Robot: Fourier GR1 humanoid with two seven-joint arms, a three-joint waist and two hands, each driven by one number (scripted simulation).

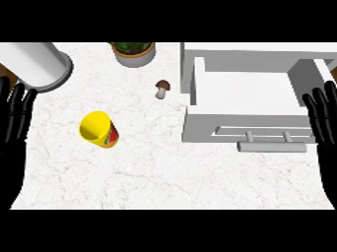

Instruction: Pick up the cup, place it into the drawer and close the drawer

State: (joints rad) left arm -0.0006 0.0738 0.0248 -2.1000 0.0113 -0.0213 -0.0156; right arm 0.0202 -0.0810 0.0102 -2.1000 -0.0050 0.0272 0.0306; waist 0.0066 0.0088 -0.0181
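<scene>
The left hand (3, 128) is seen at the left edge of the head view, and the right hand (333, 129) is seen at the right edge. Both hands are open and are held with the fingers pointing up, toward the far side of the view. The fingers of the left hand (16, 101) are stretched straight and slightly spread, so that narrow gaps are shown between them. The fingers of the right hand (330, 98) are stretched in the same way. The two hands are placed at about the same height, well apart from each other. Nothing is grasped by either hand.
</scene>
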